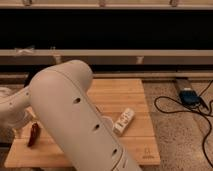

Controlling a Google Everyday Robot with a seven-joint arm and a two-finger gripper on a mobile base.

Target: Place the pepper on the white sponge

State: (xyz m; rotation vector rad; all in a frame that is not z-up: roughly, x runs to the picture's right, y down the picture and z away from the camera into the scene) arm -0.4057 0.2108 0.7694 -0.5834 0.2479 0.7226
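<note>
The pepper point(33, 134), small, slim and dark red, lies on the left part of the wooden board point(125, 92), with nothing gripping it. A white bottle with dark print lies right of the board's middle, well away from the pepper. My thick white arm point(75, 115) crosses the view from the bottom middle to the left. Its wrist end point(11, 107) bends down beside the pepper. The gripper sits at that left edge, close to the pepper's left side, mostly hidden by the arm, and holds nothing.
A black cable point(175, 107) and a blue device point(189, 96) lie on the speckled floor to the right of the board. A dark shelf unit with light rails point(125, 52) runs along the back. The arm hides the board's middle.
</note>
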